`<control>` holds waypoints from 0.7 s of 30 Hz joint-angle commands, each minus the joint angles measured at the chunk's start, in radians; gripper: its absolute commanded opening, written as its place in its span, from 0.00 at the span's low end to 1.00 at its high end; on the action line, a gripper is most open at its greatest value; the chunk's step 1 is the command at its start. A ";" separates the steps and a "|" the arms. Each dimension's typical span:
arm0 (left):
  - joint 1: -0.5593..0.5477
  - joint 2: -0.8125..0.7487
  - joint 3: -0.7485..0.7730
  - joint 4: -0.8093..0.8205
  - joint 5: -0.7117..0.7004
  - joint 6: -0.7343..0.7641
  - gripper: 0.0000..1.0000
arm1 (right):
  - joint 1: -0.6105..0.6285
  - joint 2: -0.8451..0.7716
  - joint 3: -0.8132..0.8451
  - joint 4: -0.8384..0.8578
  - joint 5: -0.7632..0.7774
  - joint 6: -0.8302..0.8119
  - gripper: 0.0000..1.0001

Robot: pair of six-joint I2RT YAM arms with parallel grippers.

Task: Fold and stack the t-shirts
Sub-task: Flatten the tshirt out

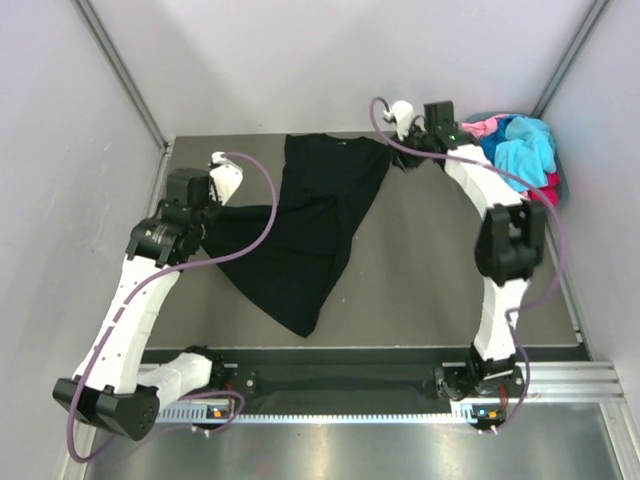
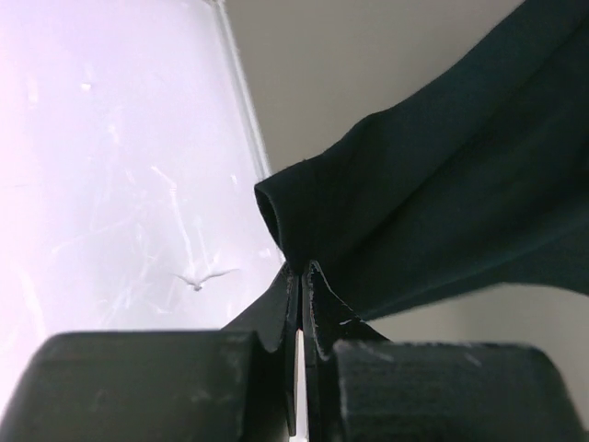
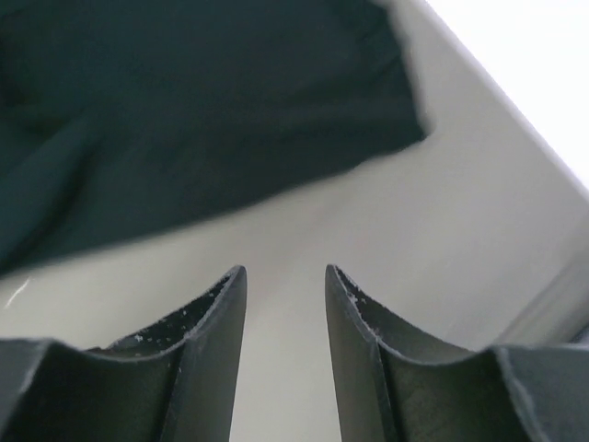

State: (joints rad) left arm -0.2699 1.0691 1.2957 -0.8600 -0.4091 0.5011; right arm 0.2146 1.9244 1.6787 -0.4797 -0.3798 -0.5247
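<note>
The left hand [image 2: 302, 276] is clamped shut on an edge of the black t-shirt [image 1: 315, 215], which lies partly spread from the worktop's [image 1: 420, 270] far edge toward its middle. The right hand [image 3: 285, 269] is open and empty just beside the shirt's far right sleeve. The turquoise, pink and red t-shirts [image 1: 520, 150] are heaped in the far right corner.

Setting: a robotics test cell in a laboratory.

Indicators:
- A grey table [image 1: 420, 290] is enclosed on three sides by plain white panels [image 1: 300, 60] held in bare aluminium struts [image 1: 120, 68].
- The left arm [image 1: 130, 300] and right arm [image 1: 495, 300] are bolted to a slotted metal rail [image 1: 570, 380] along the table's near edge.
- Exposed purple cables [image 1: 265, 215] are routed along both arms.
</note>
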 commanded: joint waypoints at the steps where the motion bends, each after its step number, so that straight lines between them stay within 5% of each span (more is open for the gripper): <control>1: 0.008 0.000 -0.027 0.015 0.016 -0.007 0.00 | 0.012 0.215 0.310 -0.063 0.054 0.080 0.40; 4: 0.014 -0.004 -0.061 0.015 0.058 -0.021 0.00 | 0.016 0.439 0.609 -0.091 0.123 0.112 0.48; 6: 0.020 -0.006 -0.079 0.015 0.087 -0.029 0.00 | 0.035 0.461 0.592 0.001 0.206 0.082 0.58; 21: 0.064 0.014 -0.156 0.044 0.213 -0.091 0.00 | 0.046 0.625 0.641 0.138 0.196 0.098 0.78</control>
State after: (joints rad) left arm -0.2146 1.0832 1.1515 -0.8619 -0.2325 0.4370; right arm 0.2527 2.5317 2.2452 -0.4213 -0.1860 -0.4427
